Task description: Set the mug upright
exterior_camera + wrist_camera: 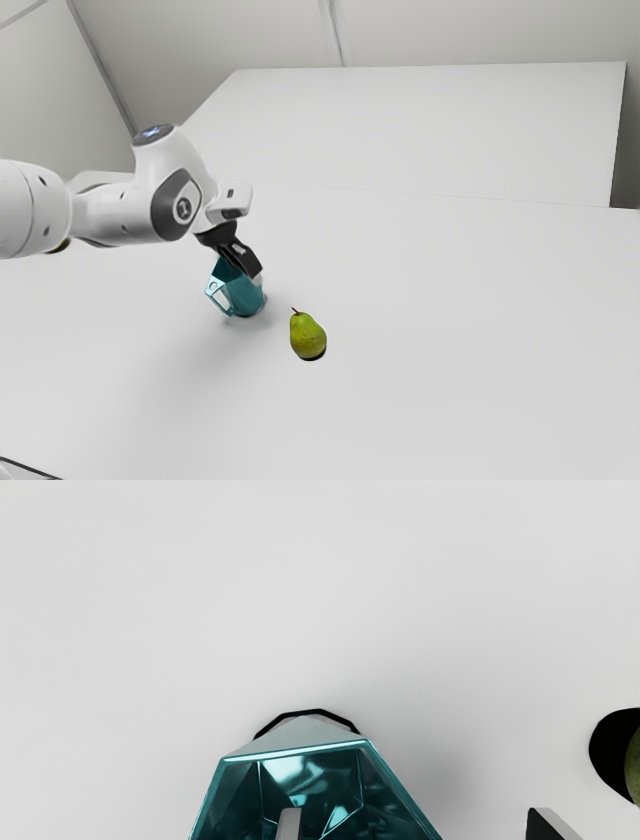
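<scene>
1. The white table (pixel 450 350) is the largest thing here, spreading under everything I work on; I take twelve o'clock as the far edge of the exterior view.
2. My arm (pixel 110 212) reaches in from nine o'clock and bends down at the wrist, bringing my black claw (pixel 247 268) low over the table.
3. The mug (pixel 243 298), teal and faceted, is right at my claw, its body at about seven o'clock from my fingertips. In the wrist view its open mouth faces my hand, and I look straight down into the shiny inside. Whether its base sits quite flat on the table, I cannot tell.
4. My claw is spread, its two fingers (pixel 290 825) well apart. One reaches over the mouth of the mug, inside the outline of the rim (pixel 295 751); the other is outside the mug, on the side where the pear (pixel 308 338) lies. So one wall of the mug comes between them, with no grip on it from both sides.
5. The green pear rests on the table near the mug, at four o'clock from it and between four and five from my claw, touching neither.
6. The handle (pixel 216 303) of the mug is the smallest part I make out, pointing toward eight o'clock, away from the pear.
</scene>
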